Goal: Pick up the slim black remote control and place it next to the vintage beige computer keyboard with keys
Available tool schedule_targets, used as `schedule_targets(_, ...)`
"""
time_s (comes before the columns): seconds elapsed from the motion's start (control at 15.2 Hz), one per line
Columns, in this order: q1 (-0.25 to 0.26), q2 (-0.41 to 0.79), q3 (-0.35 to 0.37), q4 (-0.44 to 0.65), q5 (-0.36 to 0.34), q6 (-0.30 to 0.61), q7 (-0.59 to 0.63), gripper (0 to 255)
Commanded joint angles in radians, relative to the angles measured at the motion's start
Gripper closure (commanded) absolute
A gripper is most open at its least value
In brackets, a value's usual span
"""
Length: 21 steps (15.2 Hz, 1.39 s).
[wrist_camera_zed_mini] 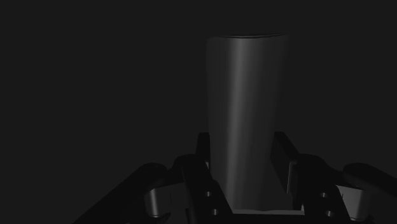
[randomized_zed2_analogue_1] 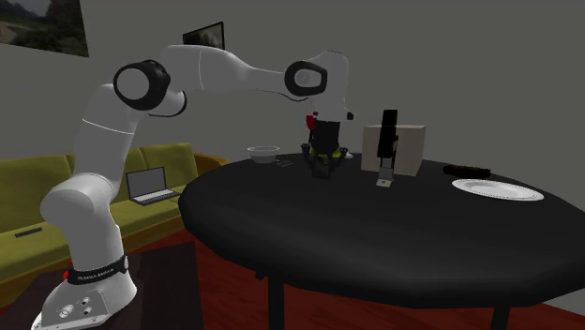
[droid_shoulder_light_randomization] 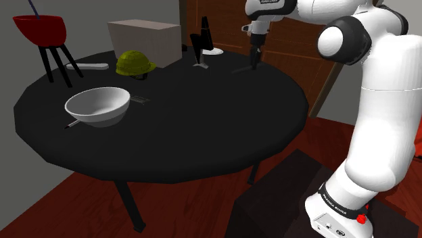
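Observation:
The slim black remote (wrist_camera_zed_mini: 243, 108) runs lengthwise between my two fingers, and they are still open around it, with a gap at its right side. In the shoulder view my gripper (droid_shoulder_light_randomization: 255, 65) points straight down at the far side of the round black table (droid_shoulder_light_randomization: 203, 128), its tips at the surface on the dark remote (droid_shoulder_light_randomization: 242, 69). In the second exterior view the gripper (randomized_zed2_analogue_1: 323, 171) is low over the tabletop. A beige boxy block (droid_shoulder_light_randomization: 144, 40) stands at the table's back edge, toward the shoulder view's left of the gripper; I can make out no keys on it.
A white bowl (droid_shoulder_light_randomization: 98, 105), a yellow-green hard hat (droid_shoulder_light_randomization: 134, 64) and a red bowl on black legs (droid_shoulder_light_randomization: 40, 28) occupy the shoulder view's left. A black upright piece on a stand (droid_shoulder_light_randomization: 201, 42) and a white plate (droid_shoulder_light_randomization: 214, 51) sit close to the gripper.

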Motion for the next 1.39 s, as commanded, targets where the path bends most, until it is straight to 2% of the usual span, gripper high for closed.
schedule_targets(0.0, 0.026, -0.020, 0.008, -0.025, -0.006, 0.008, 0.031, 255)
schedule_targets(0.66, 0.186, -0.096, 0.077, -0.126, -0.032, 0.046, 0.249, 255)
schedule_targets(1.32, 0.322, -0.068, 0.152, -0.079, -0.033, 0.040, 0.461, 255)
